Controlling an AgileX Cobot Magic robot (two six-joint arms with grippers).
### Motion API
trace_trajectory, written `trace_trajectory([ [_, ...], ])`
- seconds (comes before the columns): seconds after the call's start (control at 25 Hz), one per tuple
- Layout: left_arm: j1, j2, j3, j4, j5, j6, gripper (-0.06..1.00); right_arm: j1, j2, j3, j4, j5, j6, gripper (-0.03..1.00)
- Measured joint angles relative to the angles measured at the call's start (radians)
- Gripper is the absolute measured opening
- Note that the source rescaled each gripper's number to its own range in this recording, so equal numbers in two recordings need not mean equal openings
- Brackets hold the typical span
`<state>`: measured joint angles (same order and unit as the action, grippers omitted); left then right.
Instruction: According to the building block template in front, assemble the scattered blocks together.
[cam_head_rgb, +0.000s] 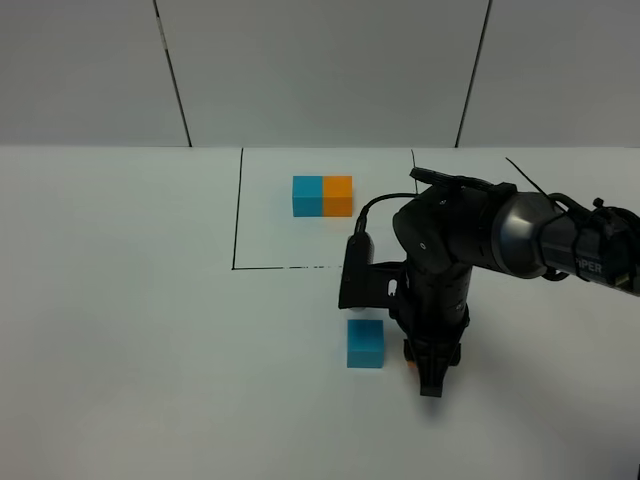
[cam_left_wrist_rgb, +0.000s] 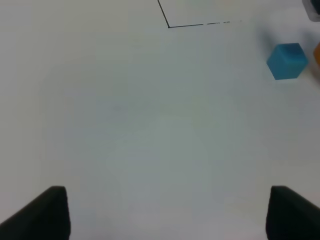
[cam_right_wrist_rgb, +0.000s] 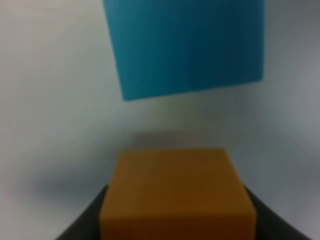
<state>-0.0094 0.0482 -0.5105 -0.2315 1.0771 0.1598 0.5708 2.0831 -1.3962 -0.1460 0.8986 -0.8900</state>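
White table (cam_head_rgb: 120, 300): right gripper (cam_head_rgb: 430, 375) clamps orange cube (cam_right_wrist_rgb: 177, 195) right of blue cube (cam_head_rgb: 365, 343); left gripper (cam_left_wrist_rgb: 165, 215) gapes empty; right arm (cam_head_rgb: 520, 240) lettering partly legible, "PER".

The left arm's two dark fingers (cam_left_wrist_rgb: 42, 217) stand wide apart, only bare white worktop (cam_left_wrist_rgb: 150, 125) between them. Farther out sits a sky-blue cube (cam_left_wrist_rgb: 287, 61), with a blurred orange sliver (cam_left_wrist_rgb: 317, 54) just beside it at the picture's edge. Beyond, a thin black line (cam_left_wrist_rgb: 200, 24) turns a corner.

High camera looks down; both wrist cameras, right nearest, share the blue cube (cam_head_rgb: 365, 343).
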Motion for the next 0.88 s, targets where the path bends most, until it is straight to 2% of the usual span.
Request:
trace_trajectory([
  [0.4,0.0,0.0,0.0,0.0,0.0,0.0,0.67,-0.038,0.048,-0.001,0.004,-0.034,-0.046,0.0],
  [0.88,0.0,0.0,0.0,0.0,0.0,0.0,0.67,-0.039,0.053,-0.002,0.067,-0.052,-0.139,0.0],
])
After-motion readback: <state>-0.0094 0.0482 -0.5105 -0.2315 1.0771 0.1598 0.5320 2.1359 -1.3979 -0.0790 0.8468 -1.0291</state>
